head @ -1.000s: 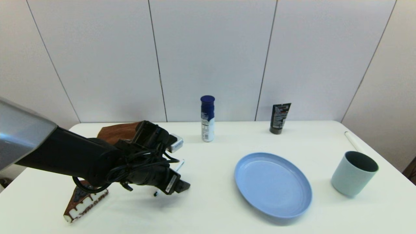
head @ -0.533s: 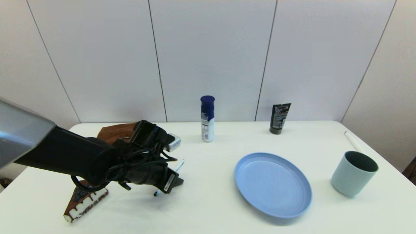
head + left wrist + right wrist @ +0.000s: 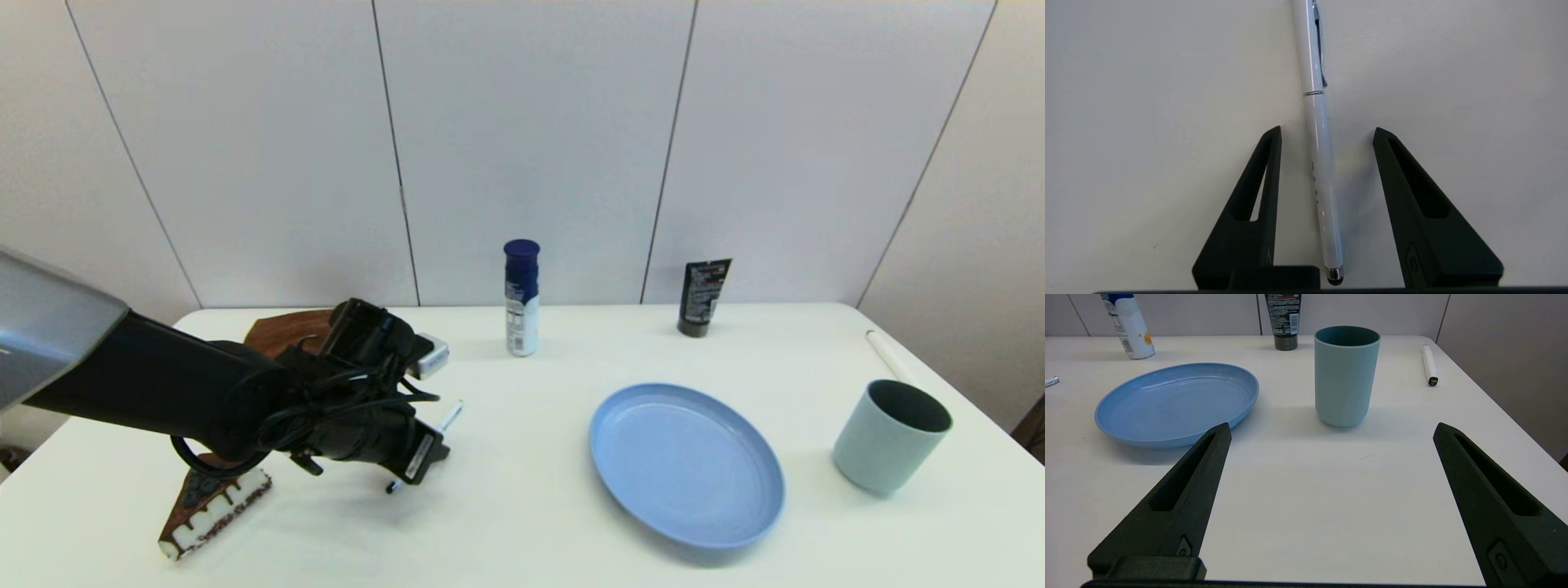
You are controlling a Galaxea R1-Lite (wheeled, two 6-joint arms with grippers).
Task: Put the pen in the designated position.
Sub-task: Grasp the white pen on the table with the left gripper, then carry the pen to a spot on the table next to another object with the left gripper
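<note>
While the pen [image 3: 1318, 134] lies flat on the white surface [image 3: 522, 531], the left claw [image 3: 1327, 134] sits low over it with its two black fingers [image 3: 1265, 171] spread apart, one on each side of the barrel and neither touching it. From the head view only the pen's two ends show past the left arm. A blue plate [image 3: 686, 461] lies well to the right, and a pale green cup [image 3: 890, 437] beyond it. Nearer the robot than both, the right claw [image 3: 1331, 428] hangs open above bare surface.
</note>
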